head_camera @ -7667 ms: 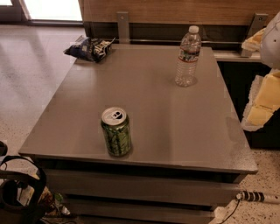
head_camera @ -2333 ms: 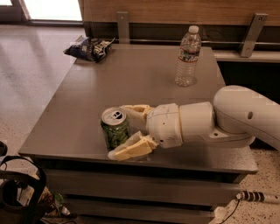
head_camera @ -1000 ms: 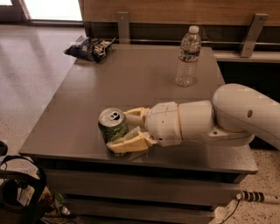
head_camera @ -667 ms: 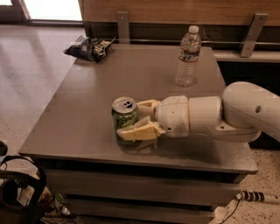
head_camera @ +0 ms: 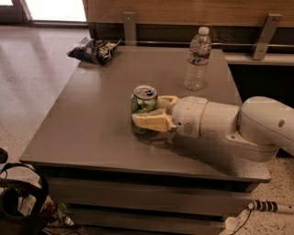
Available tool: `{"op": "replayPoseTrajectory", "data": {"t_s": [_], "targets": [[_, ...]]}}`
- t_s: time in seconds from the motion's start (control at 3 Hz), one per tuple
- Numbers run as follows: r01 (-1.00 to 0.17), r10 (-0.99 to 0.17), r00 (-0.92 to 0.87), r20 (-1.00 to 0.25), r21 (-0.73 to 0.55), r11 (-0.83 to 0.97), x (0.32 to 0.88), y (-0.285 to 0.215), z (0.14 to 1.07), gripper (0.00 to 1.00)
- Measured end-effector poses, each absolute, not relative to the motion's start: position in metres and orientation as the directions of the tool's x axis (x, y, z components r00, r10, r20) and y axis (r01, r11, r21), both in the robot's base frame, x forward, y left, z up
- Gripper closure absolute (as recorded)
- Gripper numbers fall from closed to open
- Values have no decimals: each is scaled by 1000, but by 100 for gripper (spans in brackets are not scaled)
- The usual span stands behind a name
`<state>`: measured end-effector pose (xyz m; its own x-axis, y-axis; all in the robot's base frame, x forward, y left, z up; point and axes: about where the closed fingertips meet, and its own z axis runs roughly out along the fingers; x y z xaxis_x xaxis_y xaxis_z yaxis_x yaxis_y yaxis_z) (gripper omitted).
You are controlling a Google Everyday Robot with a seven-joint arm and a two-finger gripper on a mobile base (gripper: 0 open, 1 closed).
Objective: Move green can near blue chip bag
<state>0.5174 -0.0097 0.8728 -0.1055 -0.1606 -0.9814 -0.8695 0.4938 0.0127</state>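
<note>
The end effector (head_camera: 149, 110) grips the upright green can (head_camera: 144, 98), apparently firmly; the blue chip bag (head_camera: 94, 49) sits far-left across the counter (head_camera: 82, 124).

A grey table (head_camera: 92, 128) stands on a speckled pale floor (head_camera: 32, 92) before a wood-panelled wall (head_camera: 183, 9).

It looks like an office break area or canteen: a polished speckled terrazzo floor (head_camera: 36, 87), a wood-panelled wall (head_camera: 183, 11) with grey metal brackets (head_camera: 262, 36), and a square grey laminate table (head_camera: 92, 119), at whose middle the cream two-finger gripper (head_camera: 148, 110) clasps a green soda can (head_camera: 142, 103).
</note>
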Motion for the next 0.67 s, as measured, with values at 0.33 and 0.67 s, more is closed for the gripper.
{"op": "replayPoseTrajectory", "data": {"t_s": [0.33,0.67], "targets": [[-755,-194,-145,-970,-18,656,569,-33,895,100],[-701,-230,-169,-958,-47,712,600,-52,907,100]]}}
